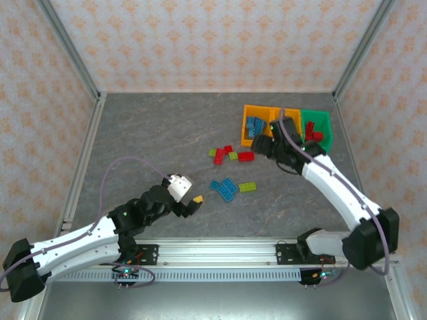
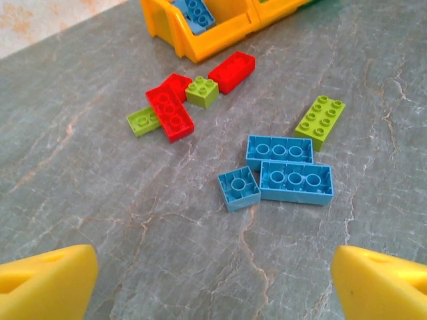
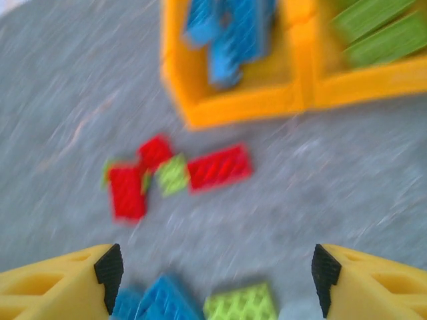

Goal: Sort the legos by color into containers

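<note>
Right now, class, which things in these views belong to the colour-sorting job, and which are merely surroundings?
Part of the job:
- blue bricks, red bricks and green bricks, loose on the table
- two orange bins and the green bin

Not part of it:
- the table itself
- the metal rail at the near edge
- the patterned walls

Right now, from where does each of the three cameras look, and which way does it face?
Top external: above and behind the bases, looking down at the table; left arm and right arm show.
Left wrist: low over the table, facing the loose legos and blue-filled orange bin; open left end effector frames the bottom.
Right wrist: higher, blurred, looking down at that bin; open right end effector below.
Shared: both wrist views hold that bin and the red brick nearest it.
</note>
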Motion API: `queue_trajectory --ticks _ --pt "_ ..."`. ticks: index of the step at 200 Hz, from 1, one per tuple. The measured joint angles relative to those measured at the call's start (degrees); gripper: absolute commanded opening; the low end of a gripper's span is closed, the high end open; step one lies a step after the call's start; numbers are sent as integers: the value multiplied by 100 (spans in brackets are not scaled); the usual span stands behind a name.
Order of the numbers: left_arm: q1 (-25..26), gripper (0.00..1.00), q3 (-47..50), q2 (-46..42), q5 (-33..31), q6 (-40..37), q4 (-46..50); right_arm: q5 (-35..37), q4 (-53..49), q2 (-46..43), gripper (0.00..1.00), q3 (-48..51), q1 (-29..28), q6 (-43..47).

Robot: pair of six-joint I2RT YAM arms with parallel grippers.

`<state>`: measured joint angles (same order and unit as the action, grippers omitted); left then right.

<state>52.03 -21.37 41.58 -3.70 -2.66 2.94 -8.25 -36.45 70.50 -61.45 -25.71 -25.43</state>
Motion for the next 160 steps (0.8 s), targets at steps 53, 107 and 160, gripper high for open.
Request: queue_trajectory --ticks 53,107,160 --pt "0 92 -529 1051 -293 2168 -44 -748 -634 -866 91 599 -1056 -249" --pt "-2 77 -2765 3340 -986 6212 1875 -658 -708 -704 92 601 -1115 -330" --pt "-247 80 -3340 5075 107 8295 2175 -616 -627 -680 92 673 -1115 -450"
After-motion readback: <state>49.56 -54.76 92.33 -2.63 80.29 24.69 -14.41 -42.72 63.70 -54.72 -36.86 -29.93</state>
